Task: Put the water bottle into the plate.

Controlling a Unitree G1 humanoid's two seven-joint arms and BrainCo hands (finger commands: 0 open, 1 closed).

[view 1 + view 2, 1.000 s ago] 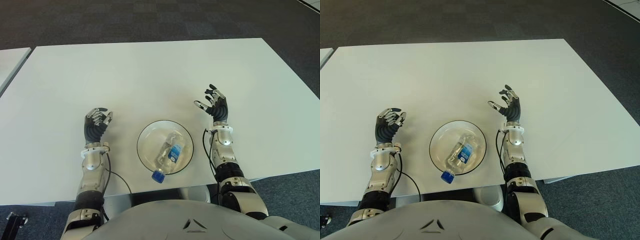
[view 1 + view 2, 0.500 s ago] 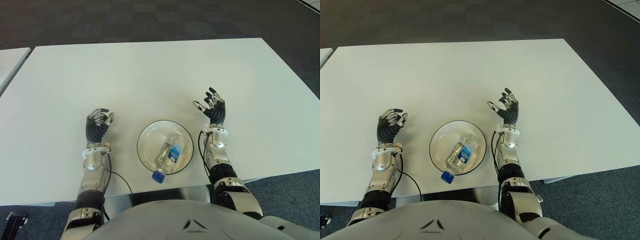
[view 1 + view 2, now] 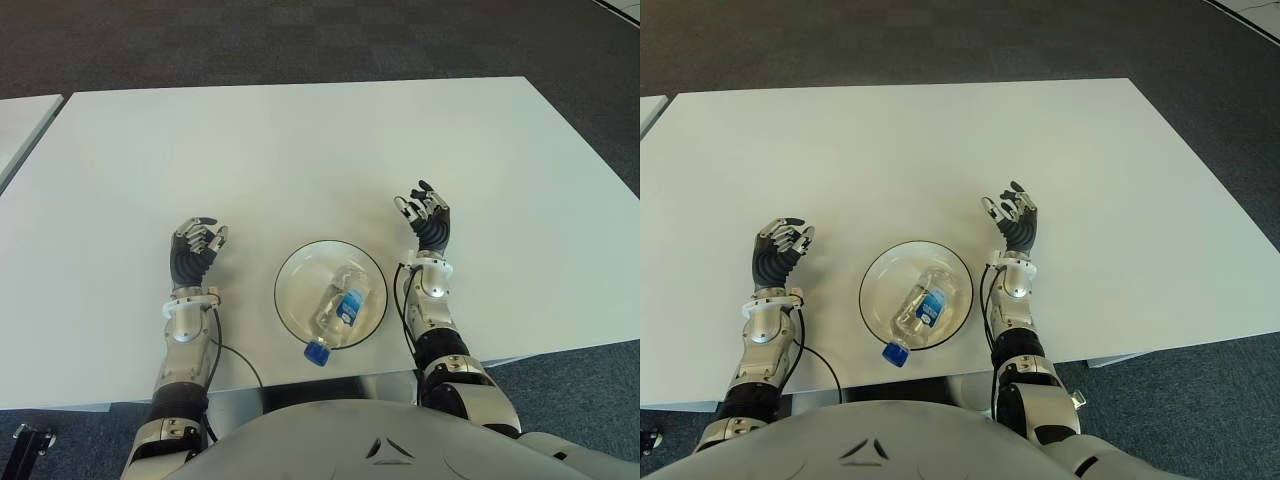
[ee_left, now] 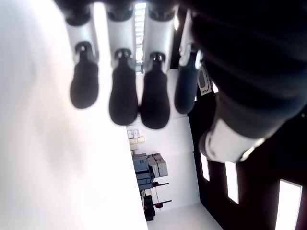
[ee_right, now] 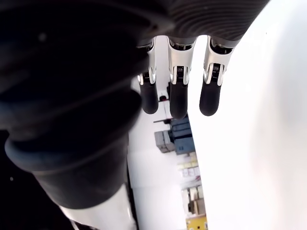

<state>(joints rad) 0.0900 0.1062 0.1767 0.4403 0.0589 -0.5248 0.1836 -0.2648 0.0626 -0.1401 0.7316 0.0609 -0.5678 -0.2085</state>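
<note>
The water bottle [image 3: 338, 312] lies on its side in the plate [image 3: 289, 266], its blue cap overhanging the near rim and its long axis running diagonally away. The left hand [image 3: 193, 250] and right hand [image 3: 425, 215] flank the plate, fingers loosely curled, holding nothing.
</note>
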